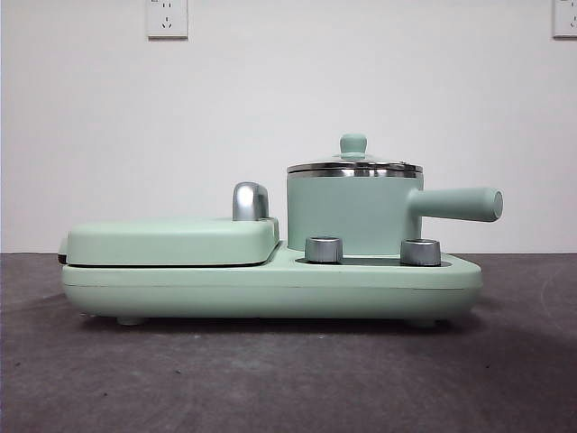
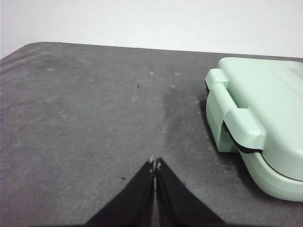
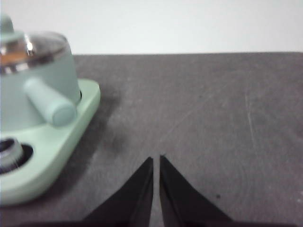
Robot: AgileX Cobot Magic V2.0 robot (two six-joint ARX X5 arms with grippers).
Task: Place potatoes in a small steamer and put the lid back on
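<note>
We see the mint-green cooker base (image 1: 270, 289) spanning the middle of the front view on the dark table (image 1: 288, 379), its flat griddle cover (image 1: 171, 242) at centre left. The small steamer (image 1: 353, 215) stands on the base at centre right, stubby handle pointing right, with the lid (image 1: 353, 166) seated on its rim. An orange glint shows through the glass in the right wrist view; we cannot tell it is the potato. The left gripper (image 2: 155, 163) hangs over bare table beside the cover, jaws pressed together, empty. The right gripper (image 3: 156, 159), near the steamer's handle, is nearly closed, holding nothing.
</note>
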